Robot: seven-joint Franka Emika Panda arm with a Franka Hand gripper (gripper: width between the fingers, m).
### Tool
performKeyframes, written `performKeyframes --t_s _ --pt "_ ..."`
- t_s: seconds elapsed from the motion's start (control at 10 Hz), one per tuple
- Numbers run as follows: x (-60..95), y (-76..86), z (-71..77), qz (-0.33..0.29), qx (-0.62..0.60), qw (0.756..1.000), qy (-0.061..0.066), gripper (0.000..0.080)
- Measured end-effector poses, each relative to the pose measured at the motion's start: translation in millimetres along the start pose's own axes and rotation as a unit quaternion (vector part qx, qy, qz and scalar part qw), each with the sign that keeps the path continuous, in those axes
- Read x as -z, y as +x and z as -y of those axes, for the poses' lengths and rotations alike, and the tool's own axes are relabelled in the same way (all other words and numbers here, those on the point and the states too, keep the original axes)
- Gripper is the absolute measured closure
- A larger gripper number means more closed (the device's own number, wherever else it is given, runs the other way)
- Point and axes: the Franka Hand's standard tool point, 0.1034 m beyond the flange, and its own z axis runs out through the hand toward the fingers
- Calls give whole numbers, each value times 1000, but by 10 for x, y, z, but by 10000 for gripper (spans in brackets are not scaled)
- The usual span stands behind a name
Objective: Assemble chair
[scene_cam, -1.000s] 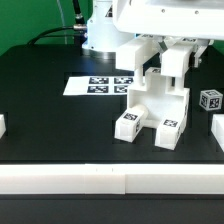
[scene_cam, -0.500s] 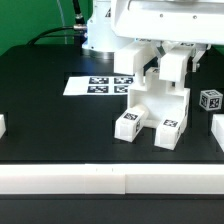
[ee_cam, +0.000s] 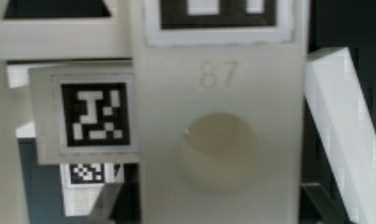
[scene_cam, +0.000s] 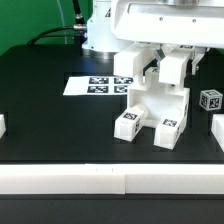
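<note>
The partly built chair [scene_cam: 152, 108] stands mid-table as a white blocky body on two tagged feet [scene_cam: 128, 124]. My gripper [scene_cam: 170, 55] hangs straight over it and is shut on a white bar part [scene_cam: 173, 70] that lies level over the top of the body. Whether the bar is seated in the body I cannot tell. In the wrist view this bar [ee_cam: 211, 140] fills the middle, with a round mark and a tag at its far end. Beside it lies a tagged chair face [ee_cam: 96, 108]. My gripper [ee_cam: 211, 216] has its jaws tight against the bar's sides.
The marker board [scene_cam: 95, 86] lies behind the chair, toward the exterior view's left. A small tagged white block [scene_cam: 210, 100] and another white part [scene_cam: 218, 132] sit at the right. A white piece [scene_cam: 2, 126] sits at the left edge. A low white wall [scene_cam: 110, 180] runs along the front.
</note>
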Motion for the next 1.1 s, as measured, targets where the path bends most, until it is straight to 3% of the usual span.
performKeyframes --t_s 0.5,1.1 --pt "-252 83 -23 0 11 1000 -9 511" --pt "-265 103 -25 -3 10 1000 -9 511"
